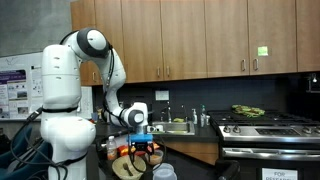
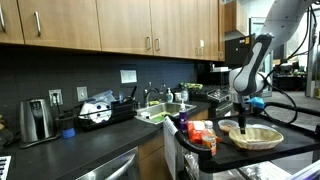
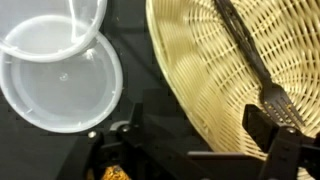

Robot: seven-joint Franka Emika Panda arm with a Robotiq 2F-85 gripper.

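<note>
Gripper [image 3: 196,125]: jaws spread wide, empty, hovering over the rim of a pale woven wicker basket [image 3: 200,60] near the dark worktop [image 3: 135,50] edge. In basket: black long-handled utensil [image 3: 250,55], untouched. Beside basket: clear round plastic lids [image 3: 60,80]. Nothing lifted yet

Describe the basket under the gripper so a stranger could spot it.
In the kitchen with wooden cabinets, find the robot arm at the black counter. Under its open gripper sits a round, pale woven basket; unlike the clear plastic lids beside it, it holds a black fork.
</note>
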